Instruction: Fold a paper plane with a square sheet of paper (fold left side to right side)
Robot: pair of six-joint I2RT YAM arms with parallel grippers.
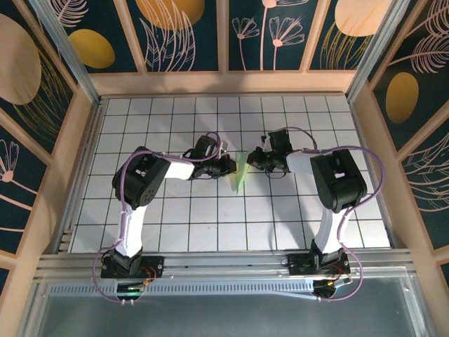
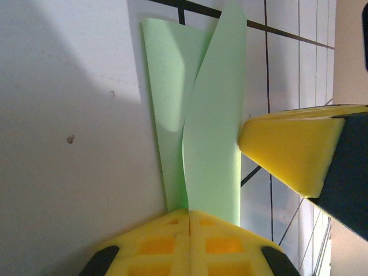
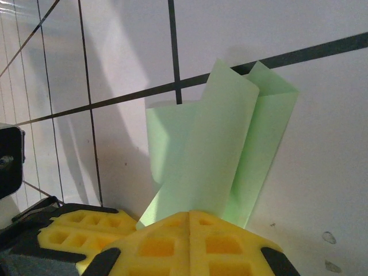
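Observation:
The pale-green paper plane stands on edge at mid-table as a slim creased dart, its narrow end toward the near side. My left gripper reaches it from the left and my right gripper from the right. In the left wrist view the left gripper has its yellow pads pressed together on the folded paper, whose two flaps spread apart farther out. In the right wrist view the right gripper is likewise shut on the paper. The other gripper's yellow fingers sit right beside the paper.
The white grid table is walled by wooden panels at the back and both sides. Both arm bases are bolted along the near rail. The two grippers are almost touching over the middle tiles.

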